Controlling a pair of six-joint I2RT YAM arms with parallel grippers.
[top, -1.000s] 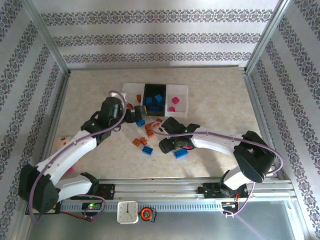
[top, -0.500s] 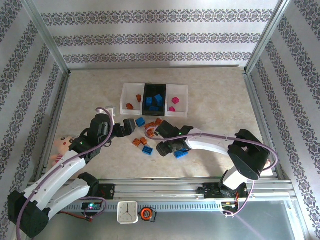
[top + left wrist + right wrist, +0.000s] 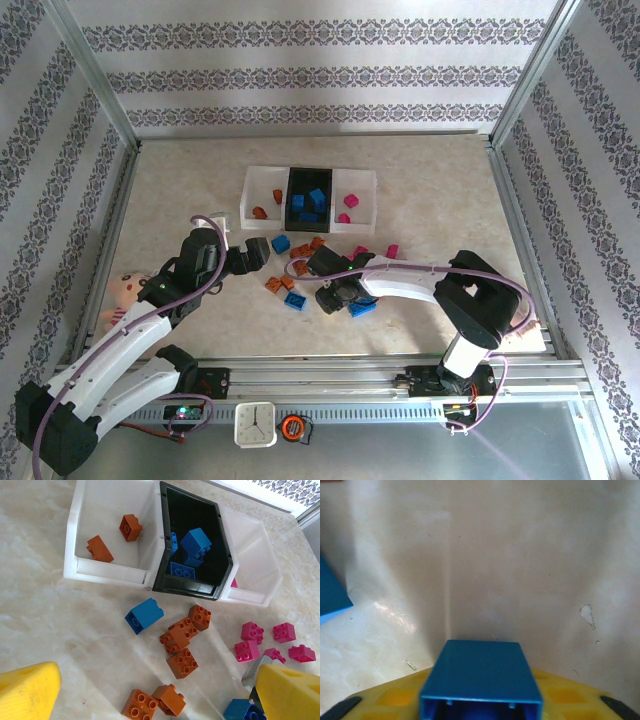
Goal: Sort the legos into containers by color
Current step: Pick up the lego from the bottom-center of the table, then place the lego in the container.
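Observation:
Three bins stand in a row: a white bin (image 3: 72, 555) holding two orange bricks (image 3: 131, 526), a black bin (image 3: 162, 575) with blue bricks (image 3: 195, 542), and a second white bin (image 3: 362, 190) with pink bricks (image 3: 350, 200). On the table in front lie a blue brick (image 3: 145, 615), several orange bricks (image 3: 182, 635) and several pink bricks (image 3: 260, 640). My left gripper (image 3: 165, 700) hangs open above the orange bricks, holding nothing. My right gripper (image 3: 337, 295) is low over the table, shut on a blue brick (image 3: 481, 675) with its hollow underside toward the camera.
A small doll (image 3: 125, 290) lies at the left, beside my left arm. One more blue brick (image 3: 295, 300) rests left of the right gripper. Metal frame posts and patterned walls bound the table (image 3: 440, 190).
My left arm has pulled back from the bins toward the near left, uncovering the doll. The right gripper has lowered slightly, and pink bricks behind it have come into sight.

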